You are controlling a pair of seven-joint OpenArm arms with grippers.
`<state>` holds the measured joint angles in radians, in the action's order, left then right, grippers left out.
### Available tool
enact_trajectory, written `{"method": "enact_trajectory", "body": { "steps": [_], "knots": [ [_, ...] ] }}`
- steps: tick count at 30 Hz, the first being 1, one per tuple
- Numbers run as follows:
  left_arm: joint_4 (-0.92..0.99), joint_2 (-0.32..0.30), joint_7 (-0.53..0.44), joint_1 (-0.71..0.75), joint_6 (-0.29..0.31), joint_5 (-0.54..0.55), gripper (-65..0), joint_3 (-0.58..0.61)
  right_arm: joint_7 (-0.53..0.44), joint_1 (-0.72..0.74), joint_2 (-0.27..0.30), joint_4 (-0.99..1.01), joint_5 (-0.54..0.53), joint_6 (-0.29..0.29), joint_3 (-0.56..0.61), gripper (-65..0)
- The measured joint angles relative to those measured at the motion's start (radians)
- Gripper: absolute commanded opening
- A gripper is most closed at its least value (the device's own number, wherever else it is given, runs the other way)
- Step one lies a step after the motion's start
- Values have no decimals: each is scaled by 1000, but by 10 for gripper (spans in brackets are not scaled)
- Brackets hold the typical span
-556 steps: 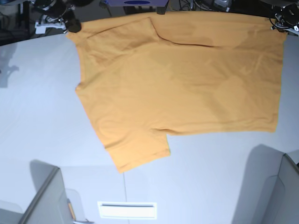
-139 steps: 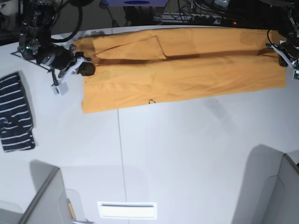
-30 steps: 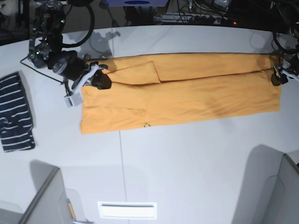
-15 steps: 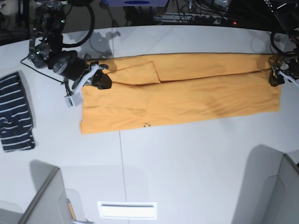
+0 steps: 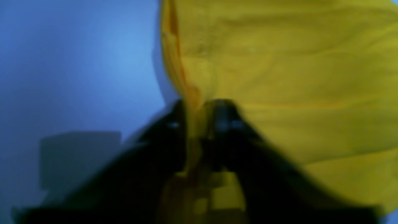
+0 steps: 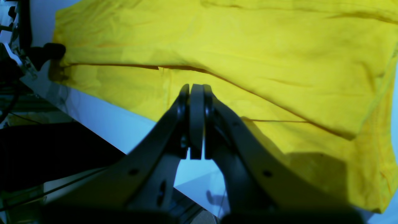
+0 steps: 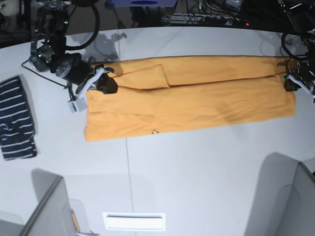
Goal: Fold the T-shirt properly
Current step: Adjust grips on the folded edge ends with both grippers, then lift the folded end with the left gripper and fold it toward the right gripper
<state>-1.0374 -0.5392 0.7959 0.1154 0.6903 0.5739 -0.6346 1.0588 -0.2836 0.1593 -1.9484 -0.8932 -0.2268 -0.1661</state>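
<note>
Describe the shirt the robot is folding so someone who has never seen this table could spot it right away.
On the white table, look along the far side for the T-shirt: a long orange-yellow band stretched between the two arms. The only other cloth is the small navy striped garment at the table's edge; the shirt is far larger and plain.

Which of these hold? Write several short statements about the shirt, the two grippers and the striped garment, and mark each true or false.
1. The T-shirt lies as a long band across the table. True.
2. The left gripper is wide open above bare table. False: its jaws are pinched on the shirt's edge, with cloth bunched between them.
3. The right gripper is shut. True.
4. The striped garment lies on top of the shirt. False: it lies apart from it, near the table's edge on the right arm's side.
5. The grippers are at opposite ends of the shirt. True.
</note>
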Motion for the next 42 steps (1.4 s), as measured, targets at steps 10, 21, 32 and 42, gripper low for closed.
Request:
{"method": "enact_trajectory", "body": {
  "steps": [10, 21, 32, 42],
  "knots": [
    [-6, 2, 5, -2, 7, -1, -650, -6, -1, -3, 0, 0, 0, 0, 0, -650],
    [-201, 25, 164, 24, -1, -46, -650, -154, -8, -21, 0, 0, -103, 0, -2, -650],
    [-571, 200, 188, 159, -1, -48, -650, -144, -7, -22, 0, 0, -114, 2, -2, -650],
    [-719, 281, 191, 206, -67, -49, -650, -11, -3, -22, 0, 0, -114, 3, 1, -650]
  ]
}}
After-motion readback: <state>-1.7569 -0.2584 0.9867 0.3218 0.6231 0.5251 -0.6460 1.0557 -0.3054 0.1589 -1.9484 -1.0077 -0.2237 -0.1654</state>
